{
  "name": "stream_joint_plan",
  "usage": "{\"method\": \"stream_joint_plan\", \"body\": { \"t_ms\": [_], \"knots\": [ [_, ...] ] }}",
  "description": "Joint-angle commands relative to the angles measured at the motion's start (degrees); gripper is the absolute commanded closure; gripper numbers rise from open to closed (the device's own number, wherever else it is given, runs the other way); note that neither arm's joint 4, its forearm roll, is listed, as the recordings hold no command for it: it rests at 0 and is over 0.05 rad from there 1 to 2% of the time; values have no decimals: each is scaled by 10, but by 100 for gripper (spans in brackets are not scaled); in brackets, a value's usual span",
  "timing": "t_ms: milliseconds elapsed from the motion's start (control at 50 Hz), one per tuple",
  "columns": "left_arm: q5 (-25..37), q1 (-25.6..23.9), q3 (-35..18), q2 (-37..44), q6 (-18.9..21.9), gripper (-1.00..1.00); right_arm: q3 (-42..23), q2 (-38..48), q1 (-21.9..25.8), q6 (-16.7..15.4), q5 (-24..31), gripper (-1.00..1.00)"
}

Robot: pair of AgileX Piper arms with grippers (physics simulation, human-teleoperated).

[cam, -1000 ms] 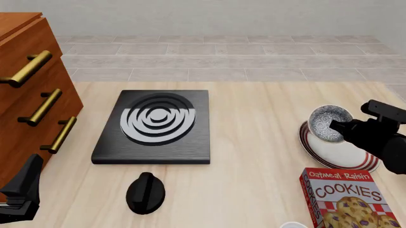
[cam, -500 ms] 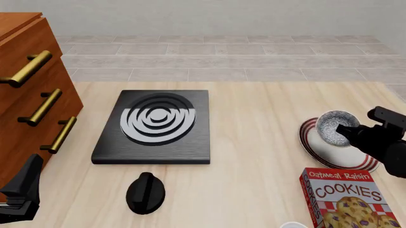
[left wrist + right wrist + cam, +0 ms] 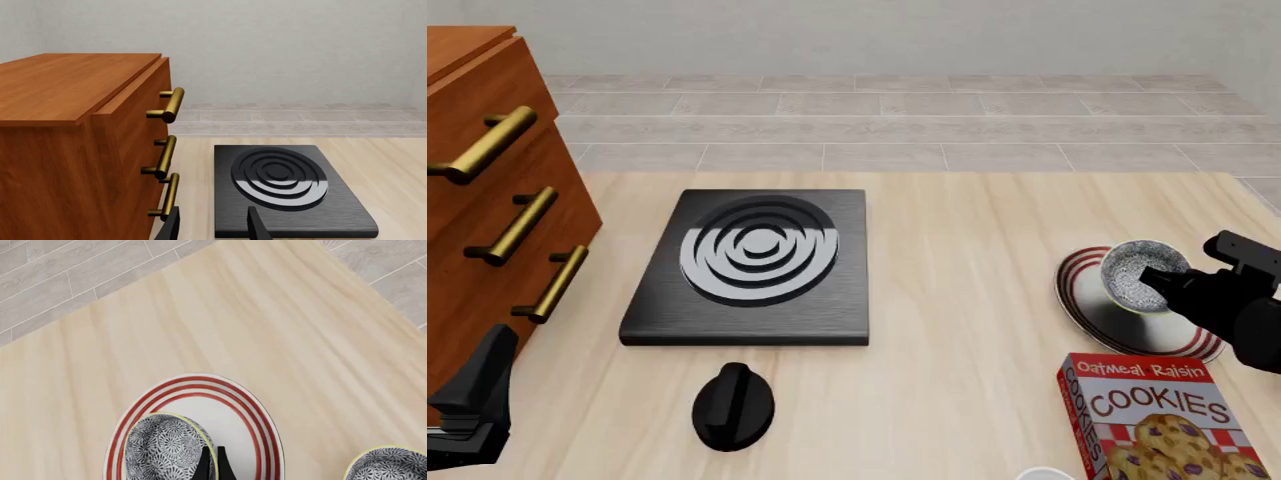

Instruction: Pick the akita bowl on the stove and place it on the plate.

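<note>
Over on the right, the right gripper (image 3: 1158,275) pinched the akita bowl's (image 3: 1140,275) rim above the plate (image 3: 1094,306); a cookie box (image 3: 1161,420) sat just beside; left gripper (image 3: 212,227) hung parted near the stove (image 3: 754,265)

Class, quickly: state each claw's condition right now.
Left claw: open, holding nothing.
Right claw: shut on the akita bowl's rim, over the plate.

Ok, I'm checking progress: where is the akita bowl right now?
In the front view the akita bowl is at the table's right side, over the red-striped plate, gripped at its rim by the right gripper, just behind the cookie box, far from the stove.
</note>
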Motion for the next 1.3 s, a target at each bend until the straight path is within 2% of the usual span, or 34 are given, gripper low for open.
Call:
{"method": "stream_joint_plan", "body": {
  "t_ms": [20,560,580,600,620,660,700,720,780,1040,1080,1100,1120,1140,1180,1300],
  "knots": [
    [0,0,0,0,0,-100,-5,31,-10,1,-20,100],
    [0,0,0,0,0,-100,-5,57,-7,-11,-26,100],
    [0,0,0,0,0,-100,-7,56,-9,-12,-23,-100],
    [0,0,0,0,0,-100,20,22,10,5,-44,-100],
    [0,0,0,0,0,-100,6,30,-1,-12,-27,-100],
    [0,0,0,0,0,-100,19,4,3,-3,-36,-100],
    [0,0,0,0,0,-100,23,-23,2,-11,-30,-100],
    [0,0,0,0,0,-100,18,-30,2,-33,-18,-100],
    [0,0,0,0,0,-100,21,-42,4,-24,-14,-100],
    [0,0,0,0,0,-100,29,-156,19,-82,46,-100],
    [0,0,0,0,0,-100,37,-182,36,-78,56,-100],
    [0,0,0,0,0,-100,34,-188,34,-100,64,-100],
    [0,0,0,0,0,-100,36,-202,38,-99,71,-100],
    [0,0,0,0,0,-100,40,-214,44,-83,75,-100],
    [0,0,0,0,0,-100,41,-238,49,-96,91,-100],
    [0,0,0,0,0,-100,51,-304,72,-100,124,-100]
  ]
}}
